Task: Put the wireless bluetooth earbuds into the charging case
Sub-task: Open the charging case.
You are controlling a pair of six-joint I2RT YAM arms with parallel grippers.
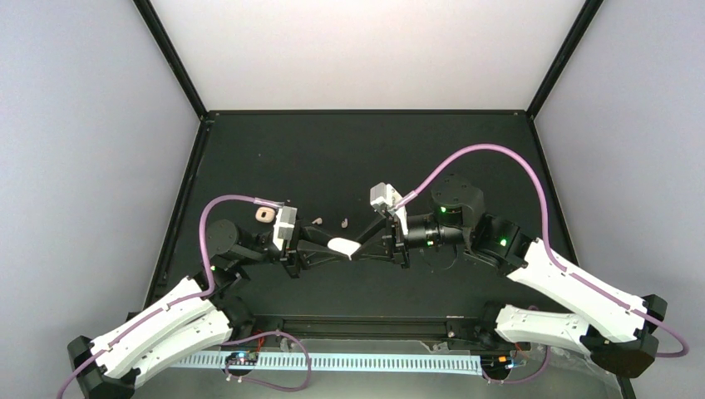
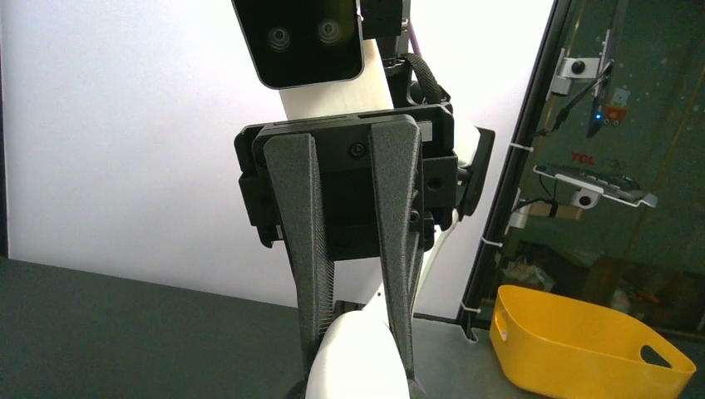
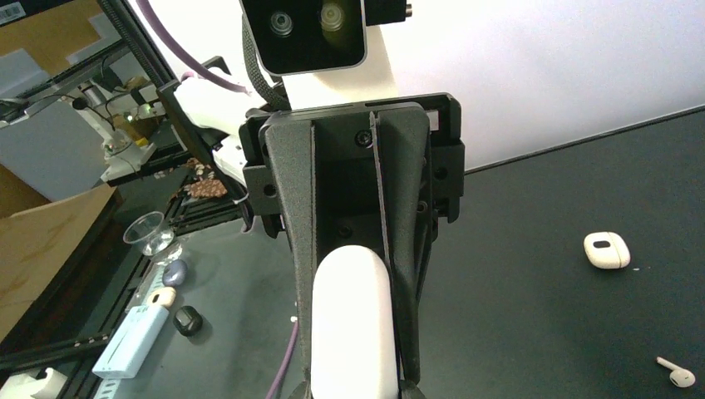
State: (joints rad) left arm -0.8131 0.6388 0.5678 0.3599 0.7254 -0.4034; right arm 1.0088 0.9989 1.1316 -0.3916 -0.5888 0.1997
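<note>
Earbuds (image 1: 317,221) lie loose on the black table (image 1: 465,150) just above the centre of the overhead view. They are two pale specks side by side, with nothing touching them, while both arms meet just below over a white charging case (image 1: 343,247).

From my remote seat, the left gripper (image 1: 331,248) is clamped on one end of the charging case, its fingers shut on the rounded shell low in its own wrist view. The right gripper (image 1: 364,246) reaches in from the opposite side. In its wrist view the fingers lie against both flanks of the shell, so I read that as a grip too. The charging case appears to be held clear of the table between the two arms, and I cannot tell whether its lid is open.

One of the earbuds also shows at the lower right of the right wrist view, with a second small case (image 3: 606,249) at middle right.

The risk I see is the shell itself, which is smooth, rounded and pinched by narrow fingers at each end. If the arms pull or twist unevenly, I judge it could slip out of one grip, drop and scatter the earbuds lying close by. The earbuds are far smaller than a finger, so a careless pinch could flick one away.
</note>
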